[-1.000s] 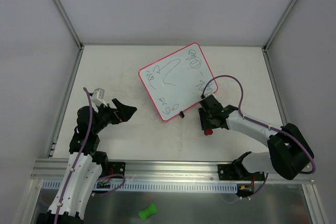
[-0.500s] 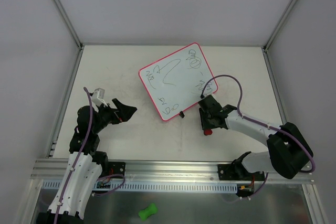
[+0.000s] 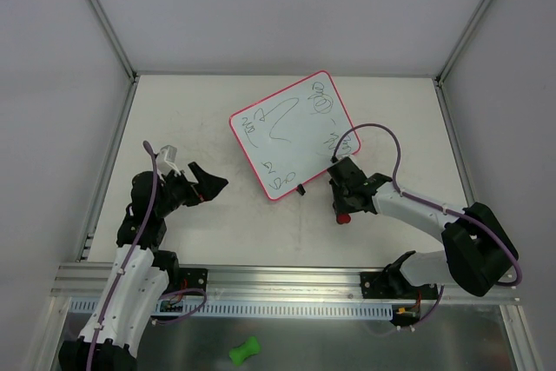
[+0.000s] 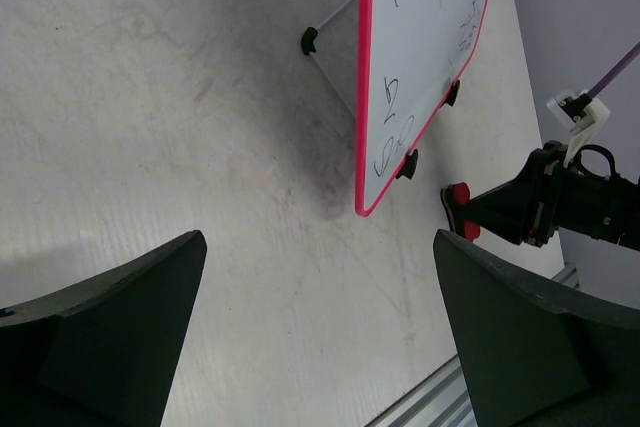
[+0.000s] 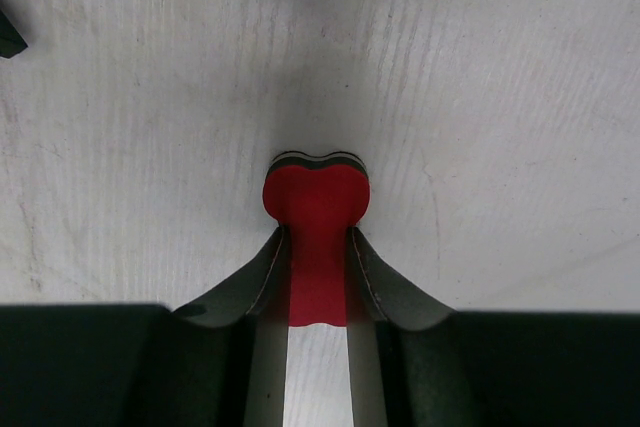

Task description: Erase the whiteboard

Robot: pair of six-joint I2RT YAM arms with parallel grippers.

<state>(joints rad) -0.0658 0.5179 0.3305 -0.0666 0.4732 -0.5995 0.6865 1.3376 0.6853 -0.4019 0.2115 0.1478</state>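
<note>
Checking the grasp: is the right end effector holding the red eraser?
Yes, the right end effector pinches the red eraser by its narrow middle.

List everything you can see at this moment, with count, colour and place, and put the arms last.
whiteboard: 1, white with a pink-red rim and dark scribbles, lying at an angle on the far middle of the table
eraser: 1, red, just off the whiteboard's near right edge, between the right gripper's fingers
bone-shaped object: 1, green, on the metal ledge in front of the table, off the work surface
table: 1, off-white and scuffed, under the whiteboard
left gripper: 1, black, open, over the table's left side, apart from the whiteboard
right gripper: 1, black, shut on the eraser, beside the whiteboard's near right edge
</note>
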